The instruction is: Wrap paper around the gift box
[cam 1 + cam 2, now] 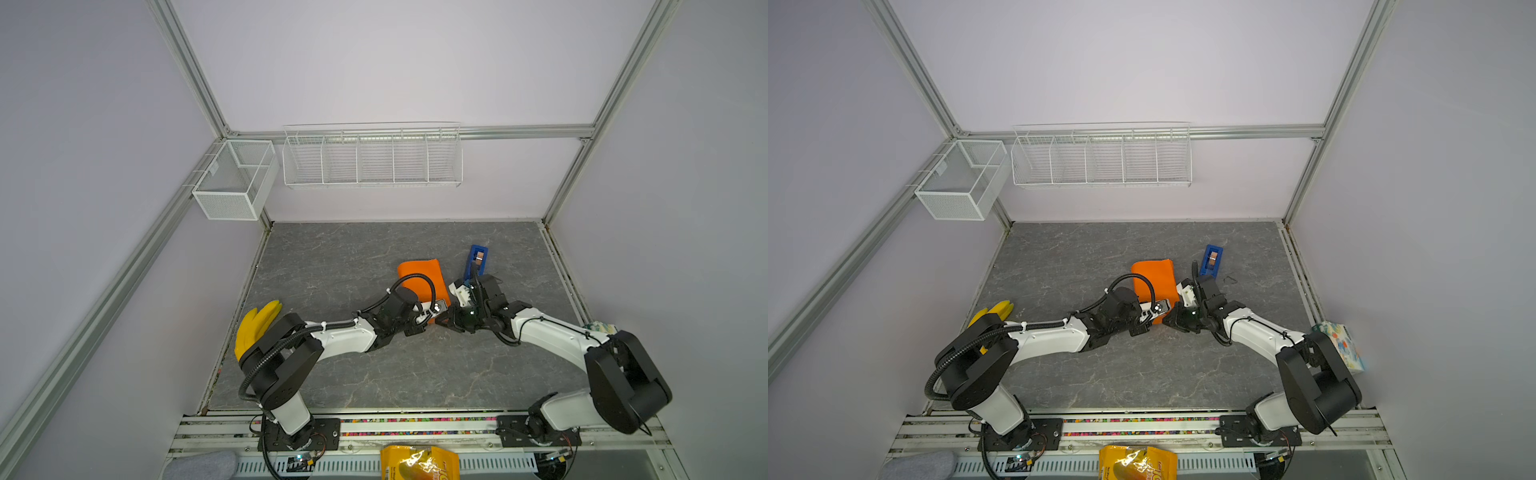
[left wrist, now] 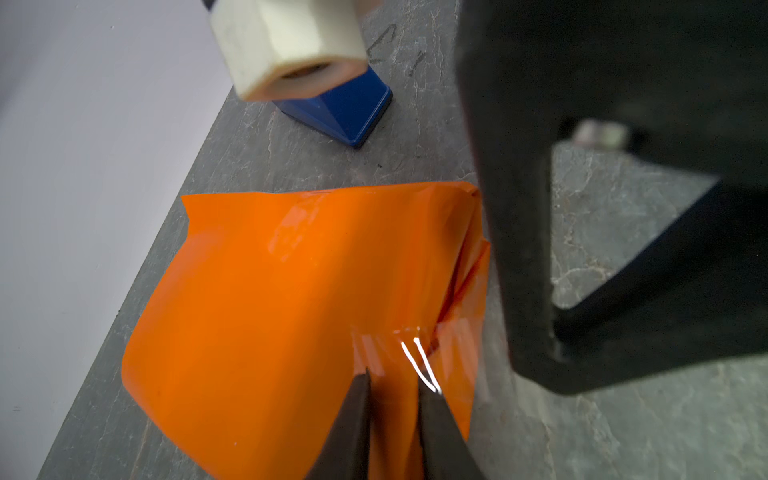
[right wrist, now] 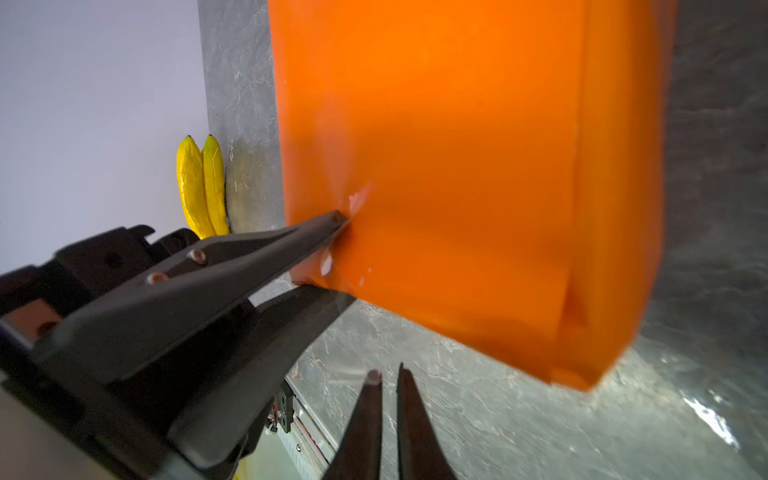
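Right wrist cam: L jaws narrow, pinching paper (image 3: 457, 145) edge; R jaws nearly closed, empty.

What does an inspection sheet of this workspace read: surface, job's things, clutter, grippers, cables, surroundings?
Surface: grey marbled tabletop.
Job's things: paper folded into an orange parcel, clear tape on it; gift box not visible.
Clutter: blue tape dispenser, bananas, yellow snack bag past the front rail, patterned box at the right edge.
Grippers: left gripper clamped on the parcel's near edge; right gripper shut, empty, clear of the parcel.
Cables: black hose loops above the parcel.
Surroundings: wire rack and mesh basket on the walls.
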